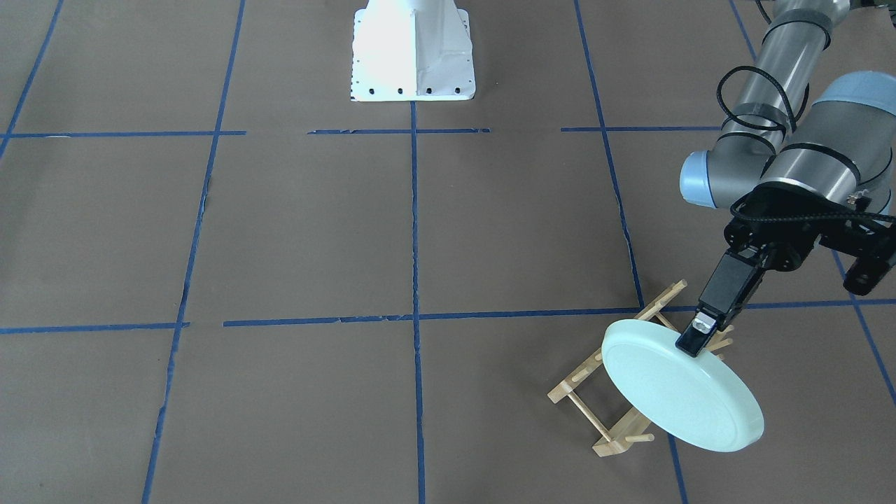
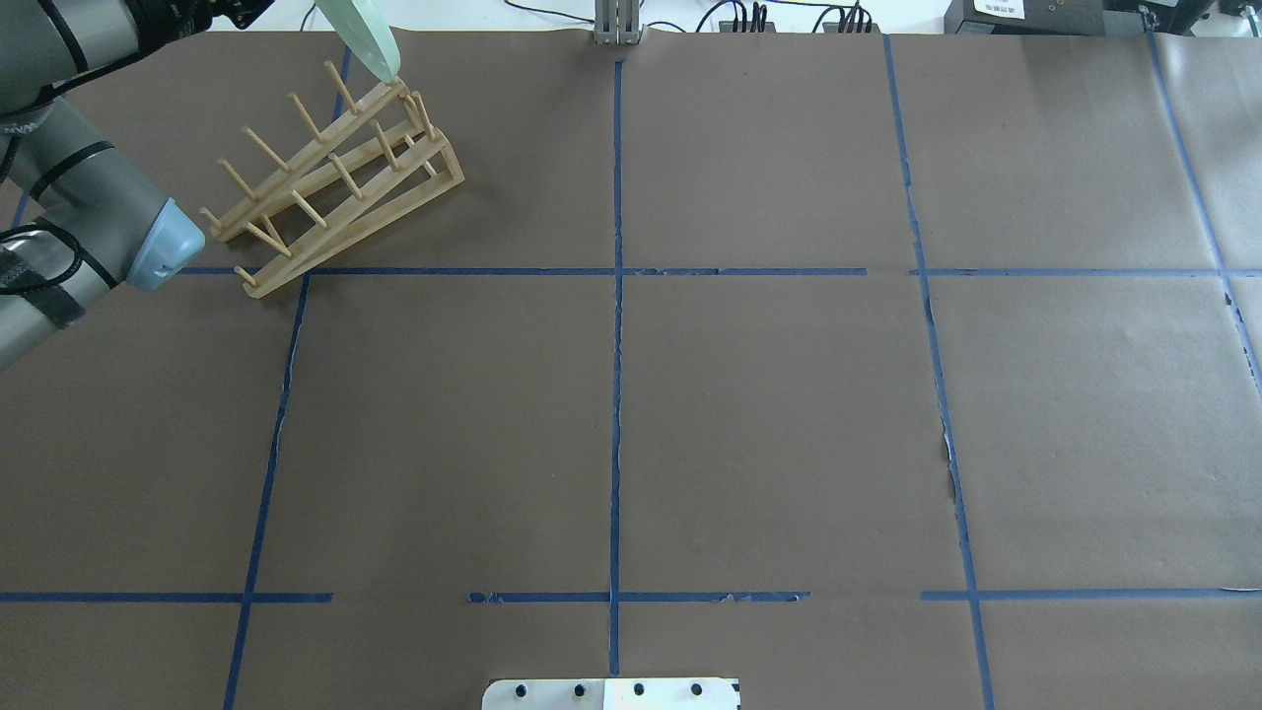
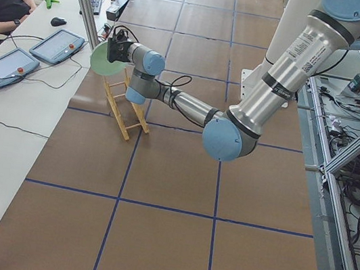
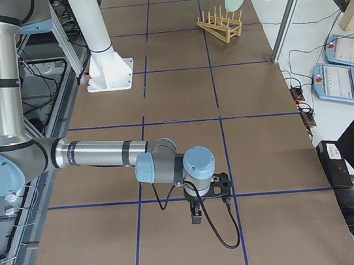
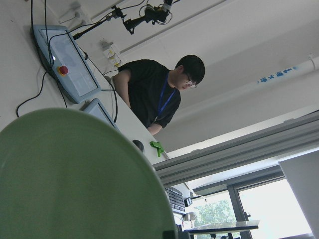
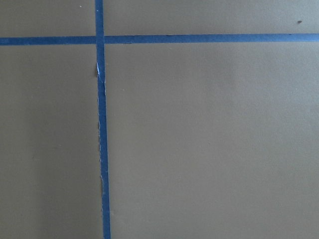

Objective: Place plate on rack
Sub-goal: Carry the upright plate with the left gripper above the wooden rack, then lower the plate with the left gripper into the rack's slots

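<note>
The pale mint-green plate is tilted on edge over the operators' end of the bamboo rack. My left gripper is shut on the plate's upper rim; one finger shows in front of the plate and the other is hidden behind it. The overhead view shows the plate's lower edge just at the rack's far end; I cannot tell if they touch. The plate fills the lower left of the left wrist view. My right gripper hangs low over the table far from the rack; I cannot tell if it is open or shut.
The rack stands near the table's far left edge, by an aluminium post. An operator sits at the side table with two teach pendants. The white robot base is at mid-table. Blue tape lines cross the brown paper.
</note>
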`<state>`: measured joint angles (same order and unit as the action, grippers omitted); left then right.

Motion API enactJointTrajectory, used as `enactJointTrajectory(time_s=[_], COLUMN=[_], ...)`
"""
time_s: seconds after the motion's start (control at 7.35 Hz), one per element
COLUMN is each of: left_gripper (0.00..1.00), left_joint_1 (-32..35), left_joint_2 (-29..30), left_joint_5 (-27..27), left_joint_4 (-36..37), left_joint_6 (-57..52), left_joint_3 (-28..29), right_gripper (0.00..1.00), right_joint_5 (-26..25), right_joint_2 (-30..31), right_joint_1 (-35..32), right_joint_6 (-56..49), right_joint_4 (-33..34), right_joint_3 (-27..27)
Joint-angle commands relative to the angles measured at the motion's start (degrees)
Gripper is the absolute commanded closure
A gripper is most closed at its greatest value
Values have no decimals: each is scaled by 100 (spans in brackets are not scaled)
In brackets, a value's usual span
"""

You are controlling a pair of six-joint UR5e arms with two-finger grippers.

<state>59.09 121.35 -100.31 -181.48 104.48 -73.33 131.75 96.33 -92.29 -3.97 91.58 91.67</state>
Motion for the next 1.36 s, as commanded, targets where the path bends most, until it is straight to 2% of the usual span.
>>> enactJointTrajectory(time_s=[0.0, 0.27, 0.54, 1.22], left_gripper=[100, 100, 100, 100], left_joint_1=[-82, -161, -441, -513], left_joint_2=[-23, -23, -32, -76], left_joint_5=[3, 38, 379, 389], left_joint_4=[-37, -45, -159, -168], left_joint_6=[-7, -15, 2, -7], left_joint_3=[55, 205, 240, 381], right_gripper=[0, 0, 0, 0], right_joint_5=[0, 0, 0, 0], right_joint_2=[0, 0, 0, 0], right_joint_1=[0, -9, -8, 0], right_joint_6=[-7, -7, 2, 2], right_joint_4=[0, 0, 0, 0], right_joint_3=[0, 0, 0, 0])
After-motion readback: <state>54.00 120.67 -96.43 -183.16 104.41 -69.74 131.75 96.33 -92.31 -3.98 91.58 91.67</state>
